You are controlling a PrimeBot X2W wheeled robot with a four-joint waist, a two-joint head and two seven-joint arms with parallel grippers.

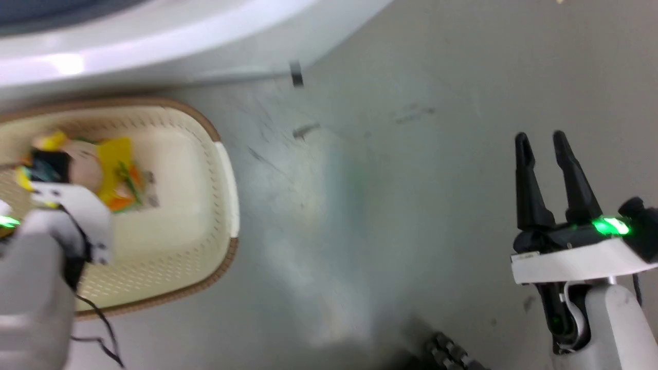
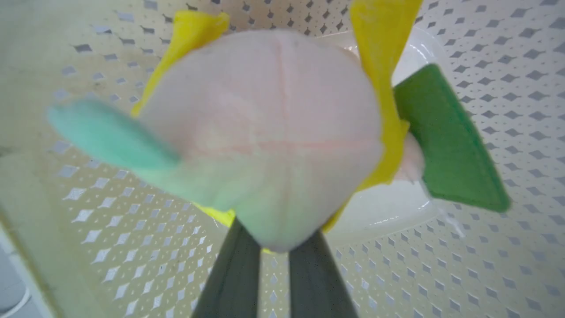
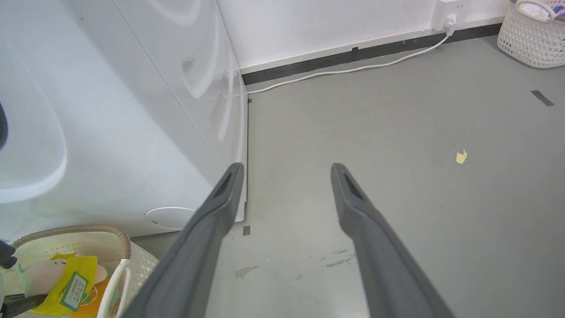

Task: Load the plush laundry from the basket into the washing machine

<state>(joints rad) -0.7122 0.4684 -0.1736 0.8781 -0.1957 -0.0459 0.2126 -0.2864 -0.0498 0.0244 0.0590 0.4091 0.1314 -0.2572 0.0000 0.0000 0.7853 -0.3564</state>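
Inside the basket, at the foot of the washing machine, the plush laundry has its long axis across the head view, with the pink head to the left and the yellow-and-orange body to the right. The left end effector has its fingers drawn close, tips buried under the head, pinching it. The teal tuft juts leftward in the left wrist view. The right end effector hovers over the grey floor, well apart from the basket, fingers parted and empty.
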